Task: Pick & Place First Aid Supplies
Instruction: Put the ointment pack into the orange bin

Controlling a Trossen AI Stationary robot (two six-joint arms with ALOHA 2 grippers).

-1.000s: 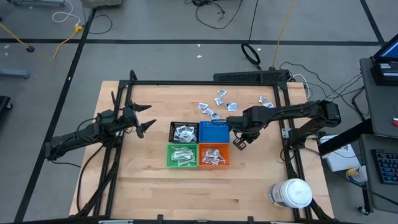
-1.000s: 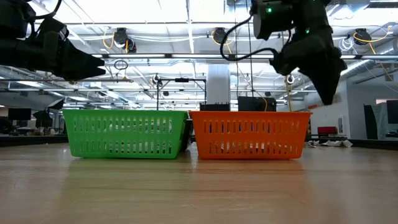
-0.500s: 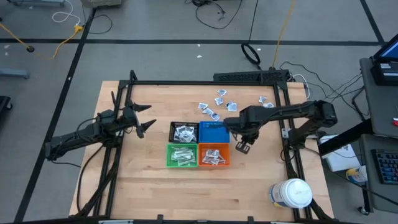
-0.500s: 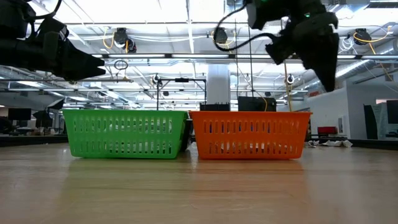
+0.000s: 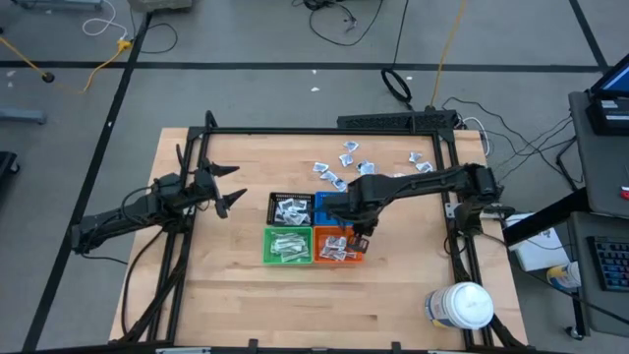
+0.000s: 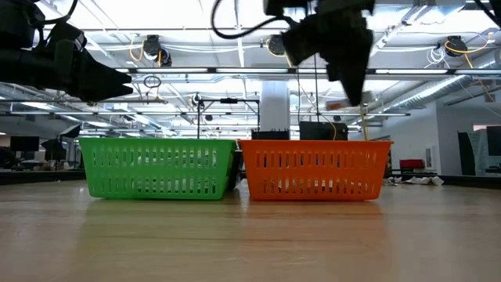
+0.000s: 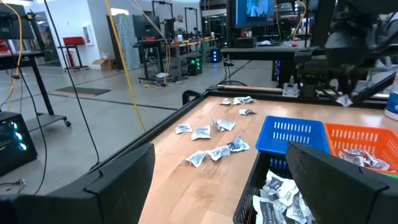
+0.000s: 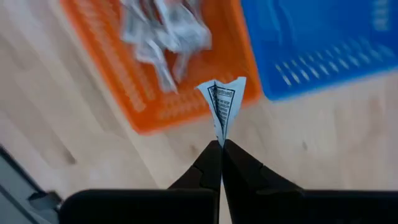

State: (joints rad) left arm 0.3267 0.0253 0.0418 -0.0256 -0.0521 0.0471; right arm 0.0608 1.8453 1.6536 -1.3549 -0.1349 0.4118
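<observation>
The first aid supplies are small white wrapped packets. Several lie loose on the far part of the table [image 5: 344,162], [image 7: 217,134]. Others fill the black bin [image 5: 291,208], the green bin [image 5: 288,246] and the orange bin [image 5: 339,246]. My right gripper [image 5: 358,239] hangs pointing down above the orange bin's right edge, shut on one packet [image 8: 221,102]. My left gripper [image 5: 234,185] waits open at the table's left, level and holding nothing. My right gripper pinches one white packet by its upper edge between its two fingertips [image 8: 208,158], from above and pointing down. The packet is creased lengthwise and sticks out beyond the tips. It is lifted clear, above the orange bin's edge [image 8: 186,115].
A blue bin [image 5: 337,208] stands behind the orange one; the four bins form a square block at the table's middle. A black frame [image 5: 324,131] runs round the table. A large white jar [image 5: 462,305] stands off the near right corner.
My right gripper, still shut on the packet, has gone toward the table's left and near edge, from beside the bins to above the orange bin's right edge. It has risen a little and rolled about its own axis. The packet stays clear of everything.
</observation>
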